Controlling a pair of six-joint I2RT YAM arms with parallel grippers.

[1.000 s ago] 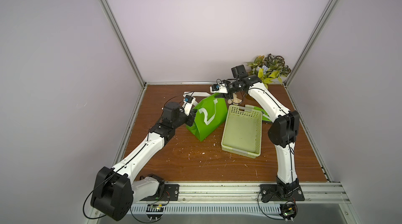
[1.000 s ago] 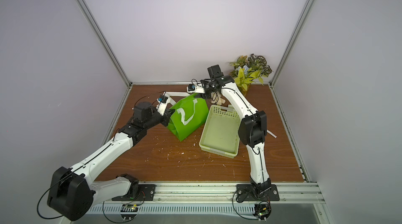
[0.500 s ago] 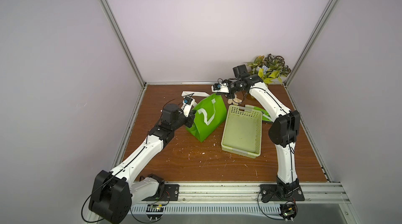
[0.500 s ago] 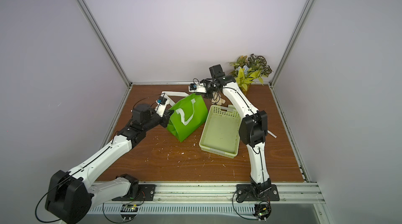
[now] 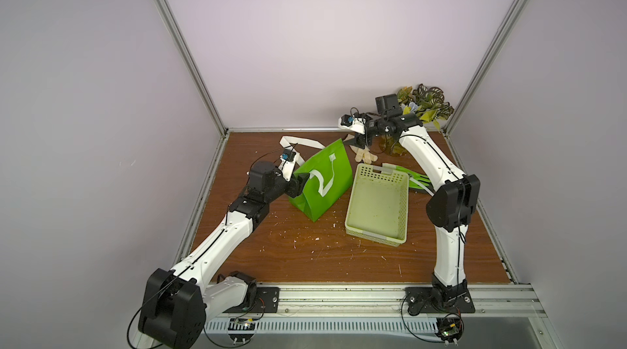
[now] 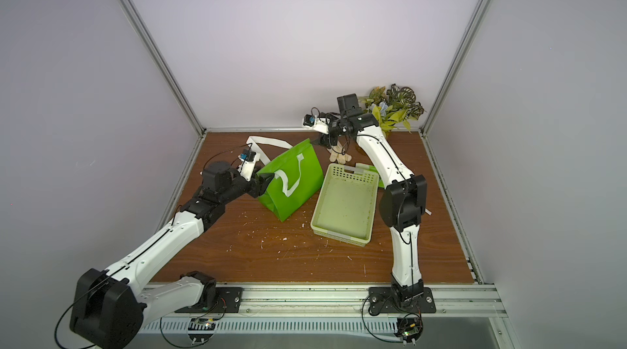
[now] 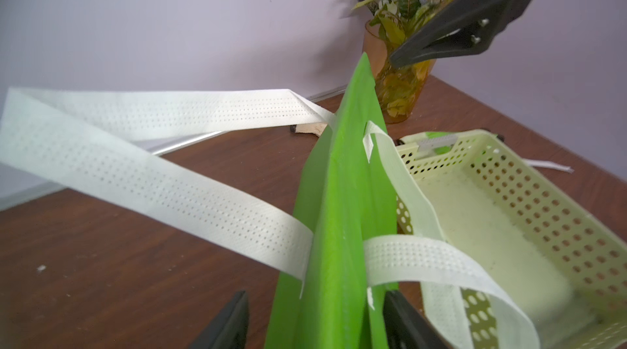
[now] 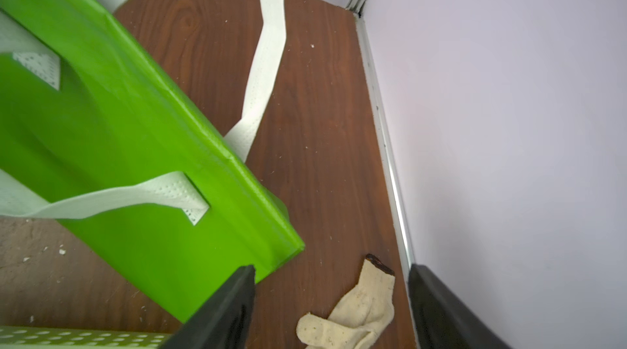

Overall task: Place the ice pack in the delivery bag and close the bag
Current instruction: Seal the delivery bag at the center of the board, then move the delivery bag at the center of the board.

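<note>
- The delivery bag point(image 5: 322, 188) stands on the brown wooden table point(image 5: 305, 262), just beside the pale green perforated basket point(image 5: 375, 238). Its top edges are pressed together into a ridge, so its inside is hidden.
- In both top views the white strap point(image 6: 288, 182) on the bag's near side droops in a curve that reads like a "2". I can make out no other figure or lettering on the bag.
- A second white strap point(image 7: 135, 167), dotted with tiny holes, loops off the bag's far side towards the back wall.
- The left gripper point(image 5: 302, 183) is at one end of the ridge. In the left wrist view its black fingers point(image 7: 234, 320) stand apart on either side of the green fabric, not pinching it.
- The right gripper point(image 5: 353, 143) hovers at the other, higher end of the ridge. Its jaws are spread wide, and in the right wrist view one finger point(image 8: 224, 310) sits right by the bag's corner. I cannot tell whether it touches.
- A cream glove point(image 8: 359, 310) lies on the table under the right gripper, close to the back wall.
- A leafy plant point(image 5: 424, 106) in an amber cup point(image 7: 397, 93) stands in the far corner.
- White crumbs point(image 5: 317, 238) are scattered on the wood in front of the bag.
</note>
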